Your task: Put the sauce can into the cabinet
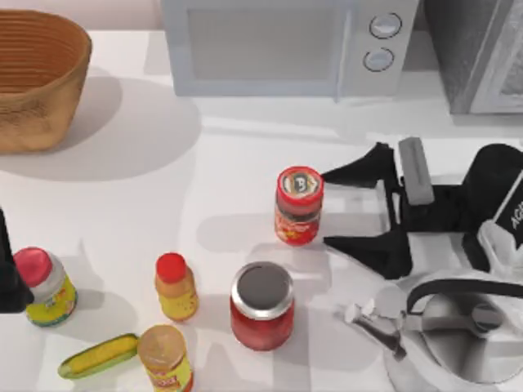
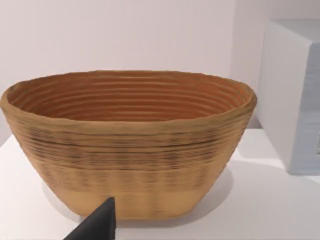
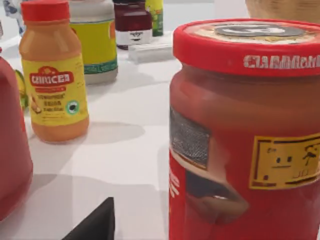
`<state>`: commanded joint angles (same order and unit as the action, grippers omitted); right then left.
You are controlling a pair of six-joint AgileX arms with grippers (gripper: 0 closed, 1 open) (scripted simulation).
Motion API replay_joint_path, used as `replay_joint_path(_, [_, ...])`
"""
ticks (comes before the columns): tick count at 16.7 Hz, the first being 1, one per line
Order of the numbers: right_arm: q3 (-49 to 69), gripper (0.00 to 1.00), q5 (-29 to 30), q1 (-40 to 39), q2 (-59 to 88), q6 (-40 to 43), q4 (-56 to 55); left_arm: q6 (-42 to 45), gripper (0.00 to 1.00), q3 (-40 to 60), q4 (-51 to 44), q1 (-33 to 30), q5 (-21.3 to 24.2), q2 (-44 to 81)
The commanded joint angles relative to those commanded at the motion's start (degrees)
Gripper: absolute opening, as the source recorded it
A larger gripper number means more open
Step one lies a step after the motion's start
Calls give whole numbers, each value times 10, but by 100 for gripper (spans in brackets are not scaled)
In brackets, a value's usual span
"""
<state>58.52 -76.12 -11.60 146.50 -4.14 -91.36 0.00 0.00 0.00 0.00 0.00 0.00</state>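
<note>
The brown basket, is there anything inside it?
The basket looks empty: the left wrist view shows just ribbed inner walls. Its very bottom is hidden behind the near rim, so something flat lying there cannot be ruled out.

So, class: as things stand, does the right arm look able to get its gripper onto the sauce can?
Probably yes. The right gripper is open, beside the upright sauce can, with bare table between. The wider red jar stands nearer the front, off that line.

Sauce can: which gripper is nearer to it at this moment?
Right. The right gripper sits open just to the right of the sauce can, fingers pointing at it. The left gripper is parked at the table's far left edge.
</note>
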Motion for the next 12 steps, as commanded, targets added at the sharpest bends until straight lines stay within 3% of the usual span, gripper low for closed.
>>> replay_joint_path(7, [14,100,6,-5,2,0,12,0,100,0,0,0,0,0])
replay_joint_path(12, [55,100,56,-56,6,3,51,0,100,0,0,0,0,0])
